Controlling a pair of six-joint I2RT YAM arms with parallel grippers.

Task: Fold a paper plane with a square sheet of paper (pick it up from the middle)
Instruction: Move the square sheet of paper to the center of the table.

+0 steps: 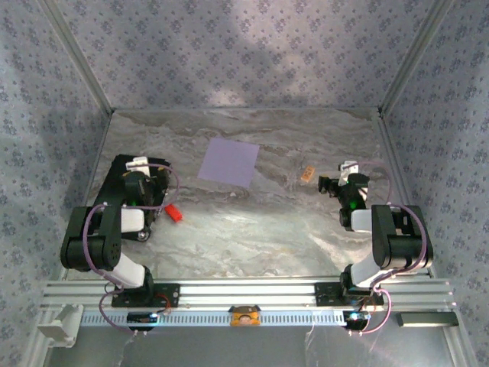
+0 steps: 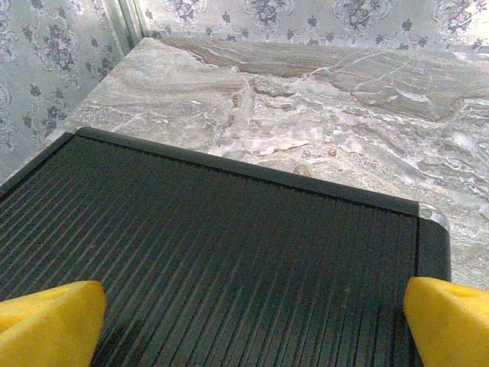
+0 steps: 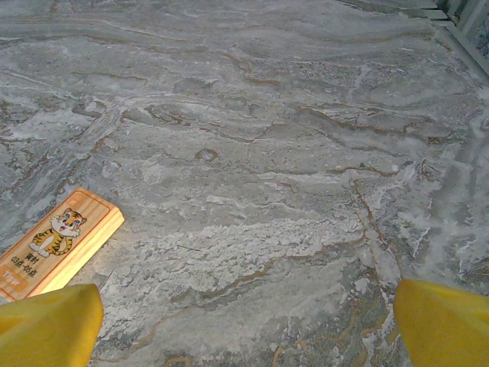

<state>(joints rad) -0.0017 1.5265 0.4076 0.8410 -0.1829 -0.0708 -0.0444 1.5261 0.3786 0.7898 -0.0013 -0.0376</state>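
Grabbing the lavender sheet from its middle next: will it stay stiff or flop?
The square sheet of paper looks thin and lies flat on the table, so it will probably droop either side of a pinch. It likely weighs little and may slide on the smooth-looking top when pushed.

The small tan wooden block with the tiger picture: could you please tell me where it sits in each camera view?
Top external: the small tan wooden block sits right of centre, between the pale lavender paper square and the right gripper.
Right wrist: lower left, cut by the picture's edge.
Left wrist: looks over the black ribbed pad instead.
Shared landmark: the grey marbled tabletop.
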